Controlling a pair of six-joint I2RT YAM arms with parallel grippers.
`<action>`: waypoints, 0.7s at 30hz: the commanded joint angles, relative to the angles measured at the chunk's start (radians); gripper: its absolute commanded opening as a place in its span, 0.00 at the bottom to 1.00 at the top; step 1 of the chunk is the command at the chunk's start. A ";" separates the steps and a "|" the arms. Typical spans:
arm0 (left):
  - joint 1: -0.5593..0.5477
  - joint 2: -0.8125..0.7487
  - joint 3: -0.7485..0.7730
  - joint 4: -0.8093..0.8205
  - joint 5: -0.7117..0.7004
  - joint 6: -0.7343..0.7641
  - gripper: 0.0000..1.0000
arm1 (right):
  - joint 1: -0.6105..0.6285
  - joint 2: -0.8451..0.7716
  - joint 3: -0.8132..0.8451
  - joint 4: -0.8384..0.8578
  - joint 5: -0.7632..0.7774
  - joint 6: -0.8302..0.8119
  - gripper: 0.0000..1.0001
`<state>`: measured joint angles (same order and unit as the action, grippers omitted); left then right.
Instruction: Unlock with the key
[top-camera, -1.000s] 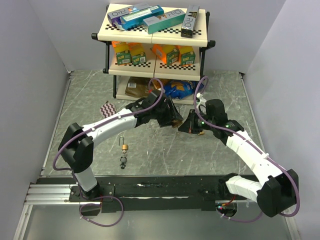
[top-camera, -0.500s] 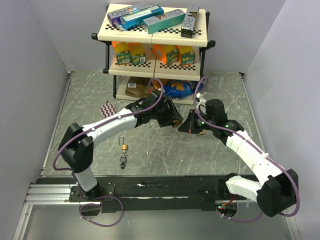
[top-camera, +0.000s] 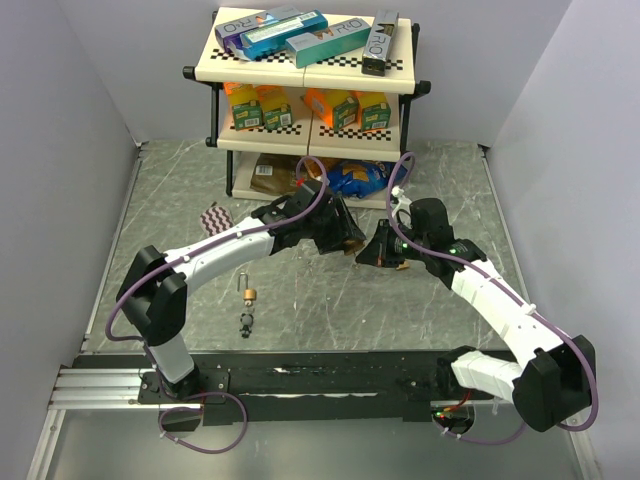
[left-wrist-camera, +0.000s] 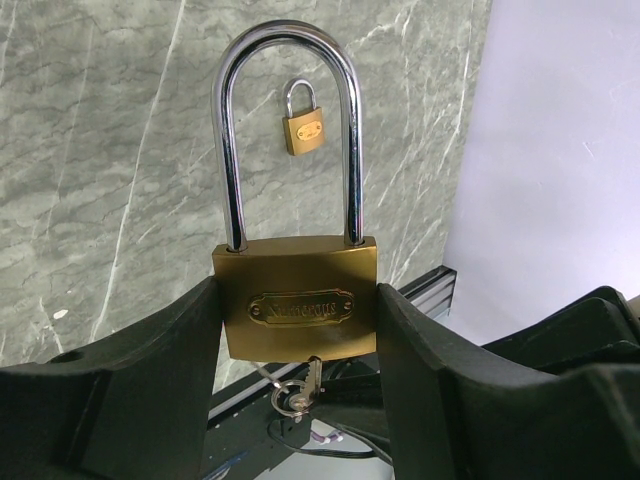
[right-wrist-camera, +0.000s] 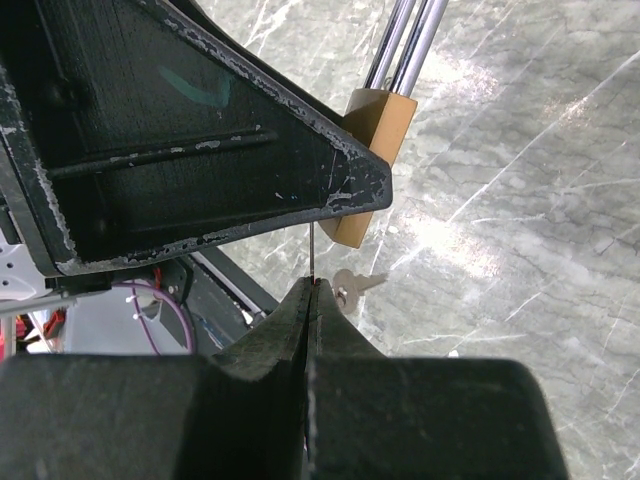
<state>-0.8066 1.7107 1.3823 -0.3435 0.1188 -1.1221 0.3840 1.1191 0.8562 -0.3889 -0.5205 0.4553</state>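
A large brass padlock (left-wrist-camera: 300, 340) with a long steel shackle (left-wrist-camera: 288, 45) sits clamped by its body between the fingers of my left gripper (left-wrist-camera: 299, 294), held above the table. It also shows in the right wrist view, where the padlock (right-wrist-camera: 378, 118) is partly hidden behind a left finger (right-wrist-camera: 200, 140). My right gripper (right-wrist-camera: 311, 283) is shut on a key (right-wrist-camera: 312, 255), seen edge-on, whose tip reaches the lock's underside. From the left wrist the key (left-wrist-camera: 312, 378) and its ring hang just below the brass body. A second key (right-wrist-camera: 352, 284) dangles from the ring. Both grippers meet mid-table: left gripper (top-camera: 345, 240), right gripper (top-camera: 368, 255).
A small brass padlock (top-camera: 249, 293) lies on the marble table (top-camera: 440, 180) left of centre, not the small padlock (left-wrist-camera: 305, 125) in the left wrist view, with a dark bunch (top-camera: 246, 322) below it. A stocked shelf unit (top-camera: 310, 70) stands at the back. A patterned pouch (top-camera: 215, 218) lies at its left.
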 joint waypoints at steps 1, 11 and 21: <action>0.001 -0.043 0.064 0.074 0.010 -0.015 0.01 | 0.004 -0.013 0.015 -0.008 0.010 -0.004 0.00; 0.004 -0.039 0.066 0.070 0.007 -0.015 0.01 | 0.004 -0.001 0.023 -0.021 0.004 -0.009 0.00; 0.004 -0.051 0.046 0.083 0.010 -0.021 0.01 | 0.004 0.002 0.021 -0.019 0.004 -0.006 0.00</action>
<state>-0.8047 1.7111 1.3861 -0.3458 0.1165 -1.1229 0.3840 1.1191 0.8562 -0.4126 -0.5198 0.4545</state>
